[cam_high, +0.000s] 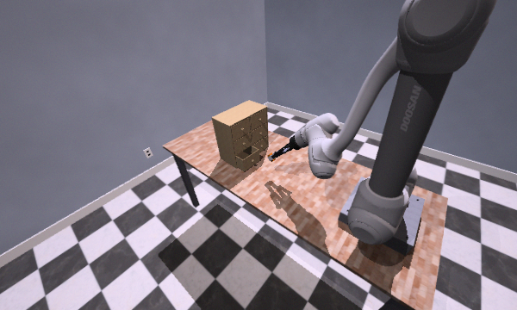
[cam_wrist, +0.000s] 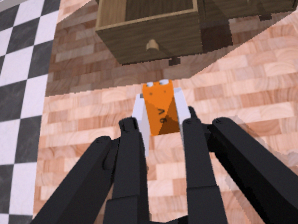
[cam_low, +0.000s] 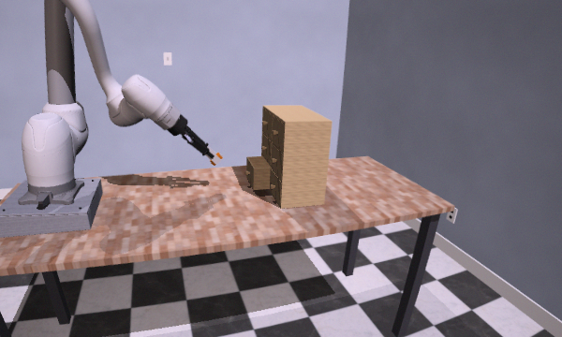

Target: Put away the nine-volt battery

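The small wooden chest stands on the table, also seen in the exterior view. One drawer in its lower row is pulled out; it shows in the wrist view and in the exterior view. What lies inside it is hidden. My gripper is shut on the orange nine-volt battery and holds it in the air, a short way in front of the open drawer. The battery also shows as an orange speck at the fingertips.
The other drawers of the chest look pushed in. The robot base stands at the end of the table away from the chest. The table edge runs close beside the chest.
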`<control>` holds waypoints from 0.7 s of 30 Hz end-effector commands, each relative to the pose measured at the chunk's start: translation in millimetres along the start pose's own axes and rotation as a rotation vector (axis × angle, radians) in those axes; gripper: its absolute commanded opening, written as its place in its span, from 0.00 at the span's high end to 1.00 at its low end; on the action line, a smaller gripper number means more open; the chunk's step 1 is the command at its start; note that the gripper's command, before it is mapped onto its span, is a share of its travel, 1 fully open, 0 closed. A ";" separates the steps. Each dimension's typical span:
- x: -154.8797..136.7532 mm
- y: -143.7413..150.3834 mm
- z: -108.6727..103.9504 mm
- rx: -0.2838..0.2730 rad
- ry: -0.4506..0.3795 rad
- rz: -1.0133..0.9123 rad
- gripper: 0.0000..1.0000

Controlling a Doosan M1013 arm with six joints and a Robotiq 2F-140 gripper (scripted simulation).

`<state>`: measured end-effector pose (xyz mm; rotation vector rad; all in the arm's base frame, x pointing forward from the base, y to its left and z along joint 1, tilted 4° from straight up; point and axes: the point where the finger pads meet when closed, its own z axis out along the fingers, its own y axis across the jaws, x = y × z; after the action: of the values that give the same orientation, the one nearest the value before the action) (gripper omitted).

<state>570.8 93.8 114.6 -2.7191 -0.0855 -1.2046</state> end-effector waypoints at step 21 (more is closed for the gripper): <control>-5.4 -2.2 0.5 -0.177 0.445 -0.041 0.86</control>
<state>564.3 88.1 111.1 -2.5450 -0.0225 -1.7900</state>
